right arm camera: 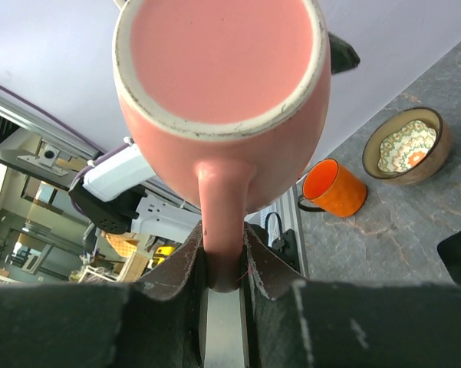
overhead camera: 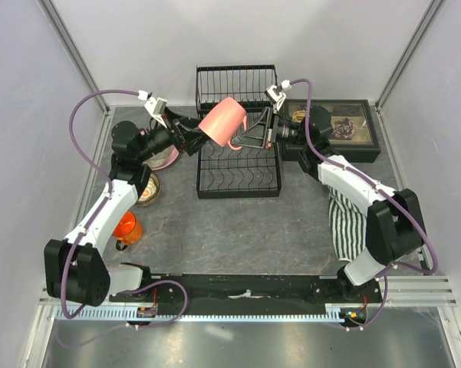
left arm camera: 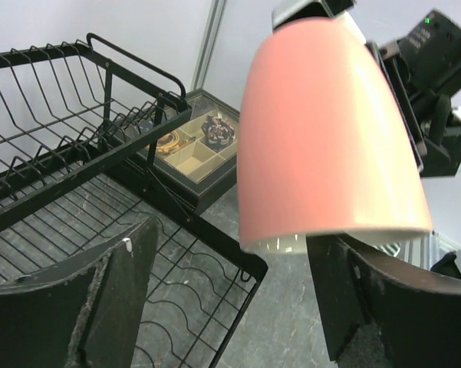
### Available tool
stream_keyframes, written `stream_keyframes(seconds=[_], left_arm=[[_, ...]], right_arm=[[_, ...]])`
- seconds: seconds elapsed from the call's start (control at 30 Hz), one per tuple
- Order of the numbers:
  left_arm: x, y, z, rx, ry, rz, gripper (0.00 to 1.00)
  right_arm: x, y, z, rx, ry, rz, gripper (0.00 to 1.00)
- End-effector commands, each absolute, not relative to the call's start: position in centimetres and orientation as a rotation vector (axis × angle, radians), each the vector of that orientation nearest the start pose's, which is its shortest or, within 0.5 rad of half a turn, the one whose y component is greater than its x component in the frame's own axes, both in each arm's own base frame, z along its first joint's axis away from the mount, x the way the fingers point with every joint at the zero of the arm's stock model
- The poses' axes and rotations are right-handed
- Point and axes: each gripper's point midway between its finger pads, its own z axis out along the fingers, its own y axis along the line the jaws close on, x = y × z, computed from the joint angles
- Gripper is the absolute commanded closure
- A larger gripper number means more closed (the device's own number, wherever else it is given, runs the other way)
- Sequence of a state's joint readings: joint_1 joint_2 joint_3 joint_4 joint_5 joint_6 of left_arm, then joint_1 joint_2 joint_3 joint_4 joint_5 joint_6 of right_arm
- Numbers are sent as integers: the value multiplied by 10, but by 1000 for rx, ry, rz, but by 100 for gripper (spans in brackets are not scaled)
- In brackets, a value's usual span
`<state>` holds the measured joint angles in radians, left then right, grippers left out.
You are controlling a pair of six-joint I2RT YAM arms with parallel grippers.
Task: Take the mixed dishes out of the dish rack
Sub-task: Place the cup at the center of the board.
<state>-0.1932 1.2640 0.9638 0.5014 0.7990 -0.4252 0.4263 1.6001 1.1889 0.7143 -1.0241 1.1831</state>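
Note:
My right gripper is shut on the handle of the pink mug, which hangs tilted above the black wire dish rack. In the top view the pink mug sits between my right gripper and my left gripper. The left gripper stands open just beside the pink mug, its mouth facing the fingers. The rack shows no dishes. On the table to the left lie a pink plate, a brown patterned bowl and an orange mug.
A dark compartmented tray of trinkets stands right of the rack, behind my right arm. A striped cloth lies at the right, near that arm's base. The right wrist view also shows the orange mug and the brown bowl.

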Motion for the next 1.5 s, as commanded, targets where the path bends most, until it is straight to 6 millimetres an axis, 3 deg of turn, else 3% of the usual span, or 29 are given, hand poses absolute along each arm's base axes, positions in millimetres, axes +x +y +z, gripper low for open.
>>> stream_keyframes(seconds=[0.0, 0.57, 0.83, 0.87, 1.0, 1.27, 1.47], left_arm=[[354, -211, 382, 499, 1345, -1054, 20], [352, -227, 385, 450, 1353, -1188, 52], [349, -228, 390, 443, 1350, -1222, 94], [348, -228, 390, 441, 1351, -1225, 98], [346, -228, 392, 446, 1348, -1229, 98], [350, -220, 389, 431, 1356, -1201, 99], [357, -205, 393, 394, 1351, -1169, 98]], right_arm=[[293, 320, 386, -539, 1520, 1868, 100], [278, 342, 381, -562, 1505, 1923, 99], [277, 345, 373, -558, 1521, 1931, 95], [277, 346, 372, -556, 1526, 1933, 93], [277, 346, 369, -559, 1535, 1925, 82], [273, 343, 367, -571, 1557, 1911, 40], [265, 340, 363, -596, 1566, 1902, 31]])
